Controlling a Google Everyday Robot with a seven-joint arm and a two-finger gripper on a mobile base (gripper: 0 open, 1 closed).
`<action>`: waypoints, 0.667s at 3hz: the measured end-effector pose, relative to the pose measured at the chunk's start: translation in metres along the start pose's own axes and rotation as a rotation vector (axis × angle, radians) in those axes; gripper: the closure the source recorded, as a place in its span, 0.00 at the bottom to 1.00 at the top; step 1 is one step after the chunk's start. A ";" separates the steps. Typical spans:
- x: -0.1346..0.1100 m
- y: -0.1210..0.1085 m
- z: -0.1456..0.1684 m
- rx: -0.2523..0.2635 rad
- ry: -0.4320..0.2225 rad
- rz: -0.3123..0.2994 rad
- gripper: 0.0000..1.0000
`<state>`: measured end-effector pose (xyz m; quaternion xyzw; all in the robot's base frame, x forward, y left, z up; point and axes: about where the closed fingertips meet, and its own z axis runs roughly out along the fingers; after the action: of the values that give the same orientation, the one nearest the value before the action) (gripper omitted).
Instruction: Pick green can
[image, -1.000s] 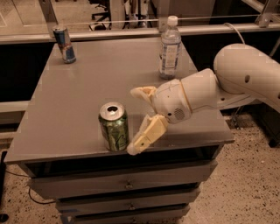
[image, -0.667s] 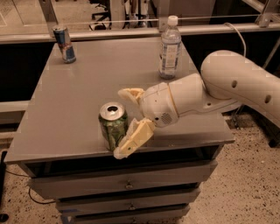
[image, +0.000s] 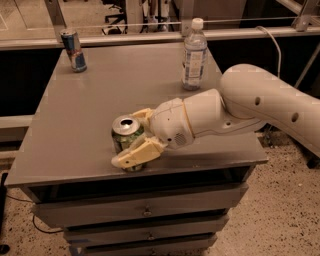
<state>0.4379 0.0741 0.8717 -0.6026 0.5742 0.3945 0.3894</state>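
Observation:
The green can, with pale swirly markings and a silver top, stands upright near the front edge of the grey table. My gripper reaches in from the right and straddles the can. One cream finger lies across the can's lower front. The other finger sits just behind the can's right side. The jaws are open around the can, which still rests on the table.
A slim blue-and-silver can stands at the back left corner. A clear plastic bottle with a white cap stands at the back, right of centre. My white arm crosses the table's right side. Drawers sit below the tabletop.
My gripper has moved left from beside the can until its fingers sit on either side of it. The can has not moved.

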 end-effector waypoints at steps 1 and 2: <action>-0.001 -0.008 -0.003 0.010 0.007 -0.003 0.61; -0.010 -0.033 -0.020 0.038 -0.006 -0.006 0.85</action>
<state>0.4707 0.0610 0.8892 -0.5955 0.5786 0.3842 0.4037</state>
